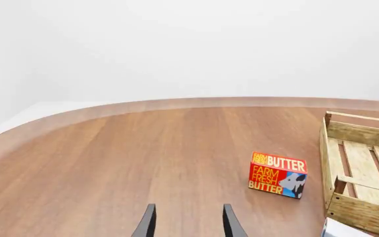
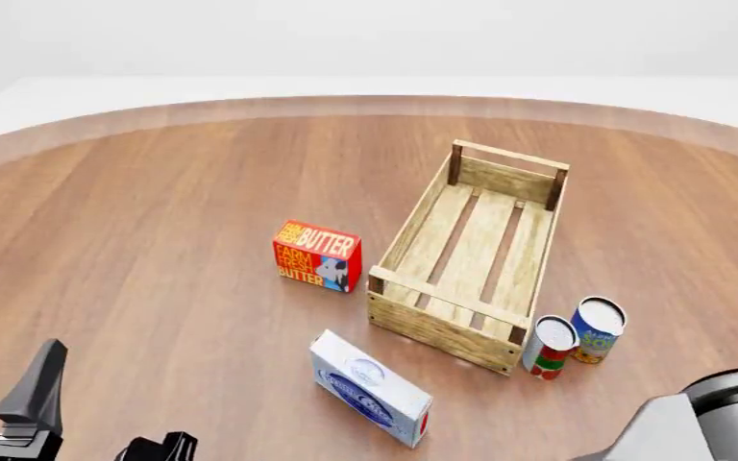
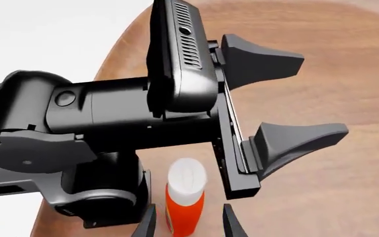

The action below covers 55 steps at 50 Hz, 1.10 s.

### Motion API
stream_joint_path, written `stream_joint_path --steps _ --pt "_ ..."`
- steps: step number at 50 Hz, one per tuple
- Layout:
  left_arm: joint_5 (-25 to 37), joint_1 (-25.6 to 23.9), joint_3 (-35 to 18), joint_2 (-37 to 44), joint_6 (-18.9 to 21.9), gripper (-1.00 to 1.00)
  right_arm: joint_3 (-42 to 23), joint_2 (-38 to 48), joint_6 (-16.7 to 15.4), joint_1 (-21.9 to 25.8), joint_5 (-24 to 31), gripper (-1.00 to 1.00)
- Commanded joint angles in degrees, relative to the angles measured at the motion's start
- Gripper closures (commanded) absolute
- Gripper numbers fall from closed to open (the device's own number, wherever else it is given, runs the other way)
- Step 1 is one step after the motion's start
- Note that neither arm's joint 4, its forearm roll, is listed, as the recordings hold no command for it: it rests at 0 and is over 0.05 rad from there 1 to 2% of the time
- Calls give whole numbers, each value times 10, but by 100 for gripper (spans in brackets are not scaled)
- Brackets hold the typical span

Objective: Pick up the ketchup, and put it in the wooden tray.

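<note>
Right pincer [image 3: 187, 223] open, fingertips either side of the upright ketchup [image 3: 184, 202] at the desk's near edge; contact cannot be confirmed. Left pincer [image 1: 188, 222] open and empty over bare desk [image 2: 151, 240]. Beyond, mid-desk: wooden tray [image 2: 446, 331], nothing inside, butter box [image 2: 316, 255] beside it.

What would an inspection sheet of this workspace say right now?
Surface: brown wooden table with a curved far edge.
Job's things: ketchup upright, seen only in the right wrist view, close to the right arm; tray empty.
Clutter: butter box left of the tray; blue box lying flat, nearer the arms; red can and blue can upright at the tray's near right corner.
Grippers: left gripper open, holding nothing; right gripper open, fingertips either side of the ketchup.
Cables: nothing seen.
Surroundings: plain white backdrop.
</note>
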Motion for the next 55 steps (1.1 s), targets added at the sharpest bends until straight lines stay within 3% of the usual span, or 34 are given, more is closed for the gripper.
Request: stream_joint_path --steps 1,23,45,46,55 --pt "0 0 0 0 0 -100 -23 35 1 2 0 -100" --pt "0 0 0 0 0 -100 -47 97 21 4 -13 -100" --pt "0 0 0 0 0 -100 -56 119 20 -2 -16 -100" --pt "0 0 0 0 0 -100 -56 118 19 -3 -16 100" --pt "0 0 0 0 0 -100 -43 102 16 5 -18 100"
